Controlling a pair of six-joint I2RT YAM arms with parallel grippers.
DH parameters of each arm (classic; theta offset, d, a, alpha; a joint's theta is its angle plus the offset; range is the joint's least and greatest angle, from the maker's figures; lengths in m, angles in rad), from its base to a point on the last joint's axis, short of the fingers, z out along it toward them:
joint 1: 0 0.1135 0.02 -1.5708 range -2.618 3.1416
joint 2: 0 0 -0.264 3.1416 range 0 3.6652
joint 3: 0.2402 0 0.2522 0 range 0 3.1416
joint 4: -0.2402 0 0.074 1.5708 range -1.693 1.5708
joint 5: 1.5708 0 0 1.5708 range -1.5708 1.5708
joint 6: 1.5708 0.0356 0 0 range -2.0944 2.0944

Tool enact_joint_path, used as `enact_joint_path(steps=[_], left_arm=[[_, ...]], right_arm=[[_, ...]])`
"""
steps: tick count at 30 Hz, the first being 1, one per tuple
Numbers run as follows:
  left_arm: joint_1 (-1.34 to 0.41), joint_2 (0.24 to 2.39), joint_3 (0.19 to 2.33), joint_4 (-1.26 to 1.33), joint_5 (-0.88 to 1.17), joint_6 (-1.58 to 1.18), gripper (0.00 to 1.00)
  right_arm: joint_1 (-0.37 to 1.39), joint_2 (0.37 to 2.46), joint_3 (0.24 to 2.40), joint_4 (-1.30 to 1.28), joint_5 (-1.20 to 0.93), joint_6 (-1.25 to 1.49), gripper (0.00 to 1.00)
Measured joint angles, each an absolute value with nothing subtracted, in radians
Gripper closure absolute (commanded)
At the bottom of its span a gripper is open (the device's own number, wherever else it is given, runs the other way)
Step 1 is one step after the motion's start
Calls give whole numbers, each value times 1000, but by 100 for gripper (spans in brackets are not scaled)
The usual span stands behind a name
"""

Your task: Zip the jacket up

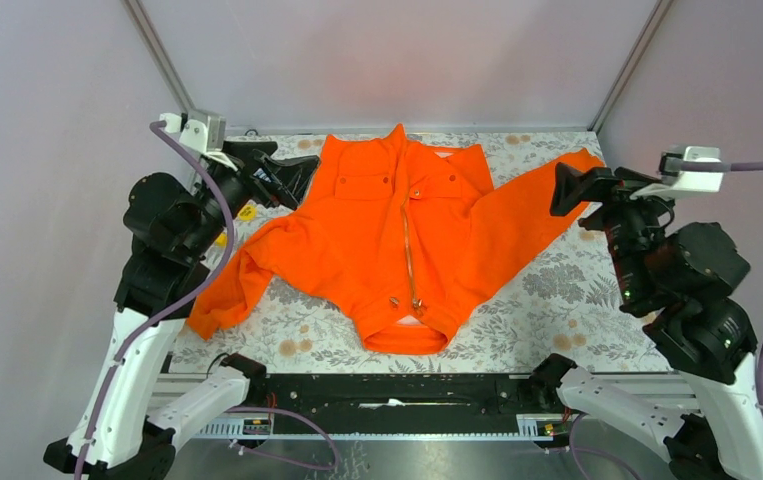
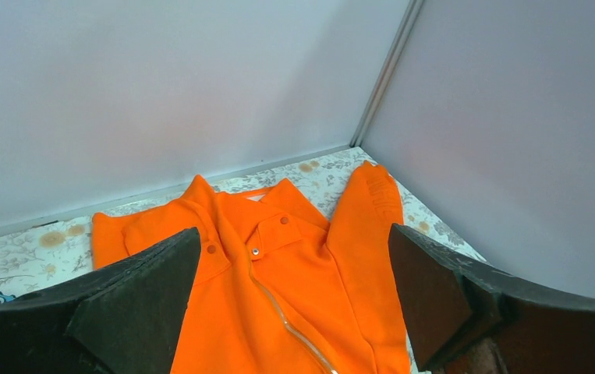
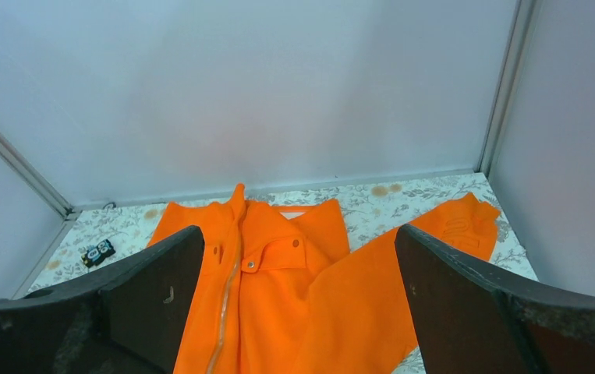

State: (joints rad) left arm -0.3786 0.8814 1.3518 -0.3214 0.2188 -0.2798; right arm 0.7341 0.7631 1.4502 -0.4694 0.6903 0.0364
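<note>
Jacket (image 1: pixel 377 240) flat on floral table (image 1: pixel 577 290), centre, front up. Collar toward far wall, hem toward arm bases. Zipper (image 1: pixel 409 250) runs down middle; hem gapes, pale lining showing. One sleeve reaches far right corner, other bunched at left edge.

Left gripper (image 2: pixel 294 241) above jacket's left shoulder, fingers spread wide, holding nothing. Right gripper (image 3: pixel 300 241) over right sleeve, likewise spread wide, empty.

Jacket (image 1: pixel 357 240) flat on table (image 1: pixel 557 290), centre — collar (image 1: pixel 398 137) far side, hem (image 1: pixel 407 342) near edge.
</note>
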Motion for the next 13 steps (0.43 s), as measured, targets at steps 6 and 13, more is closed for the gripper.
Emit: enact_joint_path(steps=[6, 13], left_arm=[[-379, 850, 1341, -320, 190, -280, 1], [-379, 788, 1302, -293, 150, -282, 1]], right_arm=[[734, 719, 1457, -487, 704, 29, 0], [734, 667, 1458, -496, 717, 29, 0]])
